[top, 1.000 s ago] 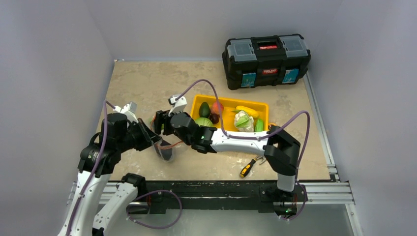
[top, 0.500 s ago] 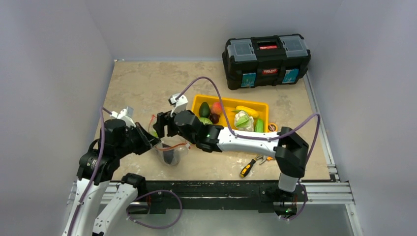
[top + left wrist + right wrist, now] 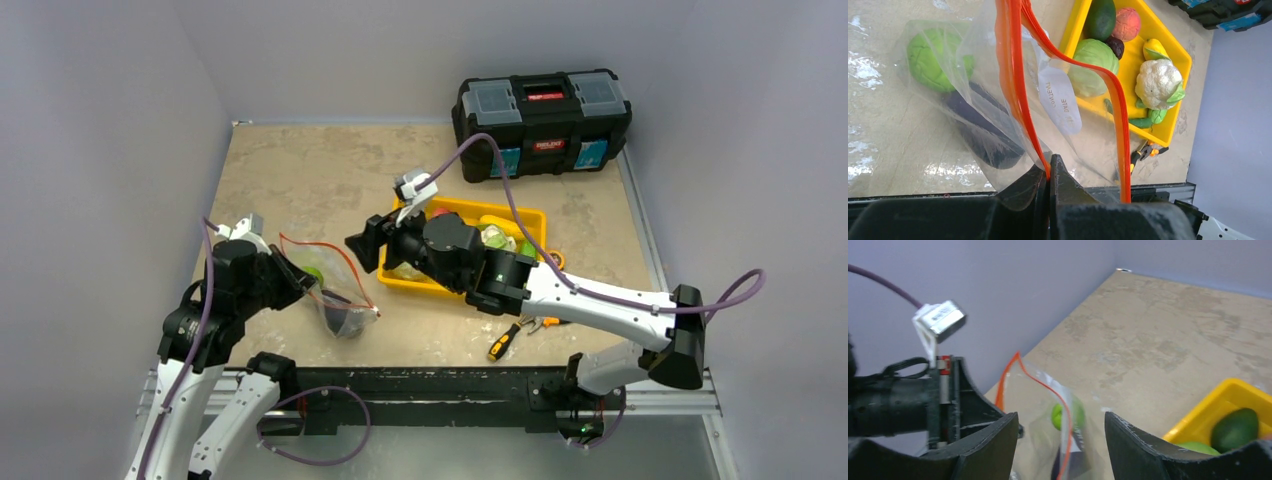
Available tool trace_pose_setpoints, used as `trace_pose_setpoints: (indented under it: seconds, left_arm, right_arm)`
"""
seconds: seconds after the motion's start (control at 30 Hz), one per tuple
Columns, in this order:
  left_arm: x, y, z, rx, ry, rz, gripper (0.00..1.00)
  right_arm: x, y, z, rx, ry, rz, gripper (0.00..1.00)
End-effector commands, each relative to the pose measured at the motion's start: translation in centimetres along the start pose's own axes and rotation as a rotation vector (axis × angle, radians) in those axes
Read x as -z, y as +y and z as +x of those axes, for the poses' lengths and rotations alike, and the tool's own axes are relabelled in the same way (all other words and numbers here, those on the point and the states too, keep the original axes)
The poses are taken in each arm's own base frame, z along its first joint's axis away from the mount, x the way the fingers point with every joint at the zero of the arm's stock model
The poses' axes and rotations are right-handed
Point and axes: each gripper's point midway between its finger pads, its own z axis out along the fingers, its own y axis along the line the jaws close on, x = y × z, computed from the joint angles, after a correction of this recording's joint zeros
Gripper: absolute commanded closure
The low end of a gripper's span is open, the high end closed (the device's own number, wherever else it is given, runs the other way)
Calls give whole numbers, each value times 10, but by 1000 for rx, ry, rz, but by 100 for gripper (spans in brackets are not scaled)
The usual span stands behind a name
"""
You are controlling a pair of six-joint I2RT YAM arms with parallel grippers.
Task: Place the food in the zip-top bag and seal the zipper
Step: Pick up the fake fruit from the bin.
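The clear zip-top bag (image 3: 330, 290) lies left of the yellow tray (image 3: 455, 287), its mouth open. My left gripper (image 3: 1049, 170) is shut on its red-orange zipper (image 3: 1015, 85) at the near corner. Inside the bag are a green cabbage piece (image 3: 933, 60) and a dark purple eggplant (image 3: 983, 135). My right gripper (image 3: 1060, 427) is open and empty, above and just right of the bag (image 3: 1043, 405). The tray (image 3: 1178, 65) holds an avocado (image 3: 1100, 19), a red piece (image 3: 1126, 22), a cabbage (image 3: 1093, 65), a cauliflower (image 3: 1157, 82) and a yellow piece (image 3: 1154, 48).
A black toolbox (image 3: 542, 120) stands at the back right. A screwdriver (image 3: 503, 340) and pliers (image 3: 545, 322) lie near the table's front edge, right of the bag. Grey walls close in the left and back sides.
My right gripper has drawn back from the bag's mouth, up and to the right toward the tray, jaws open and empty. The left gripper still holds the zipper; the bag mouth has spread open.
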Motion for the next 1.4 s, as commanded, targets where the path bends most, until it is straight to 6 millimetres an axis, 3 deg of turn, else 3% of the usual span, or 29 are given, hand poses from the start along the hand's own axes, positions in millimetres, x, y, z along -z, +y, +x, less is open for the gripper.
trace_pose_setpoints:
  seconds: [0.0,0.17,0.37,0.5,0.67,0.83,1.37]
  left_arm:
    - [7,-10,-16,-28,-56,24,100]
    - [5,-10,-12,-28,-38,31,100]
    - [4,-12,-10,-28,-28,44,100]
    - [5,-12,-8,-29,-19,51,100]
    - [5,-12,-5,-30,-7,54,100]
    - [4,-13,-3,-32,2,59,100]
    - [0,-17,-4,-36,19,68,100]
  right_arm:
    - [13,-70,-2,33,-23,210,37]
    - [13,-153,27,-30,22,375,34]
    - [1,-231,70,-80,109,577,29]
    - [-8,-271,92,-70,167,710,27]
    - [-25,-303,114,-106,203,772,27]
    - [-37,-321,120,-99,205,806,27]
    - [-55,-346,144,-41,262,845,30]
